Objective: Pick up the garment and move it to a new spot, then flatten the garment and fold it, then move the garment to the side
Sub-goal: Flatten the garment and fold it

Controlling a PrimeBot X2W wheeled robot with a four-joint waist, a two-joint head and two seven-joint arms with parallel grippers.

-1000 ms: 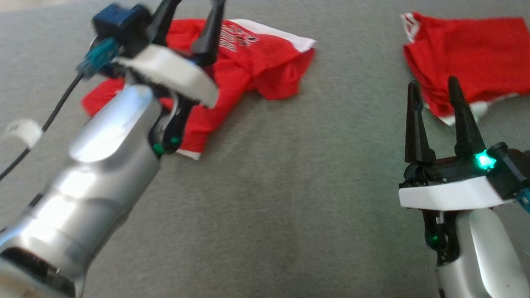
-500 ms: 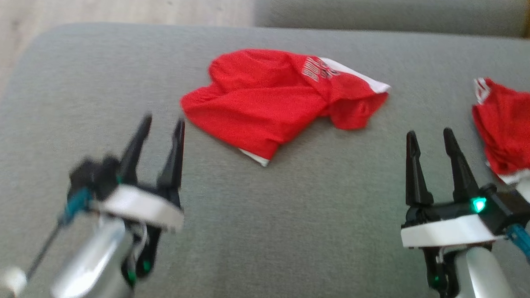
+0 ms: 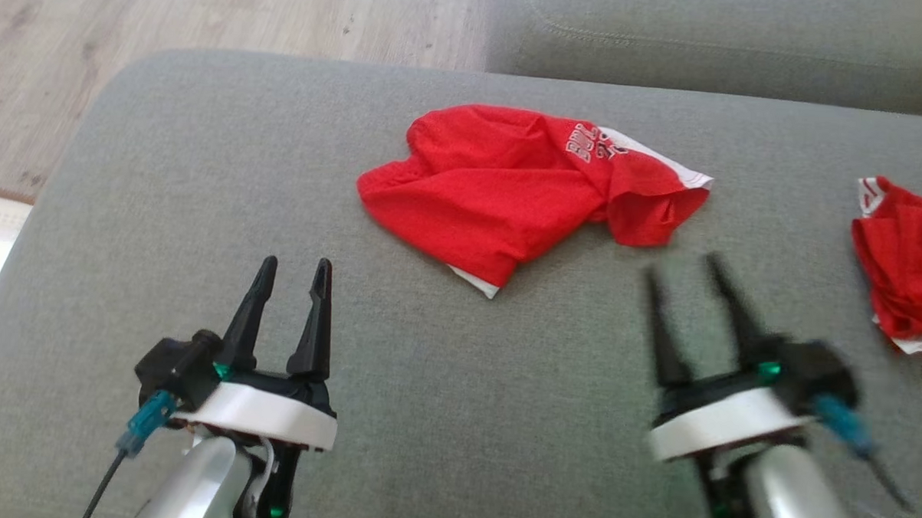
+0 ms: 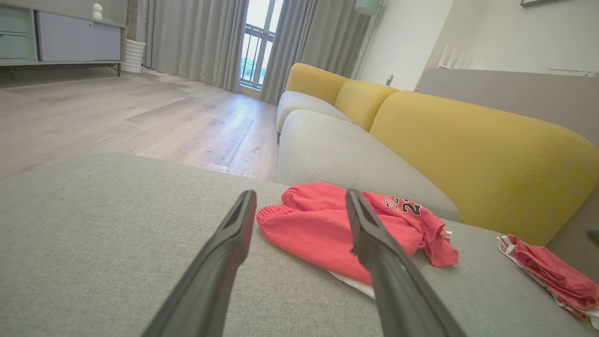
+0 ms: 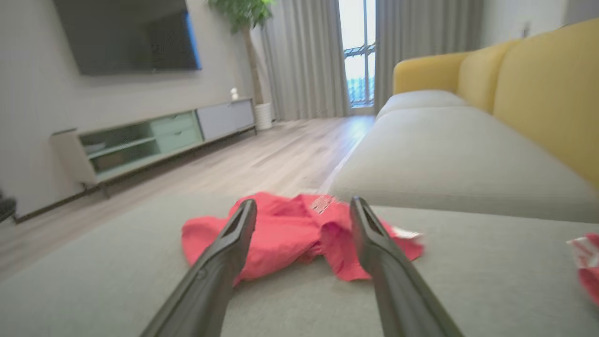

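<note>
Head view first: the left claw [image 3: 296, 262] sits at the lower left, jaws wide apart with nothing in them. A second ago that arm was stretched out over the garment [image 3: 509, 192]. The camera has shifted too, so not all of that is arm travel. The garment lies loose and crumpled mid-cushion [image 3: 202, 204], touching neither claw. The right claw [image 3: 681, 265] is smeared by motion, but it looks spread and empty as well. Another red cloth [image 3: 902, 259] sits at the right edge, well apart.

Left wrist view: the fingers [image 4: 220, 262] point at the garment's [image 4: 318, 229] near edge, nothing pinched between them.

Right wrist view: same deal, the garment [image 5: 281, 234] lies ahead, past the open fingers [image 5: 210, 276].

My read: the move to a new spot is done and flattening comes next, since it's a bunched heap right now.
</note>
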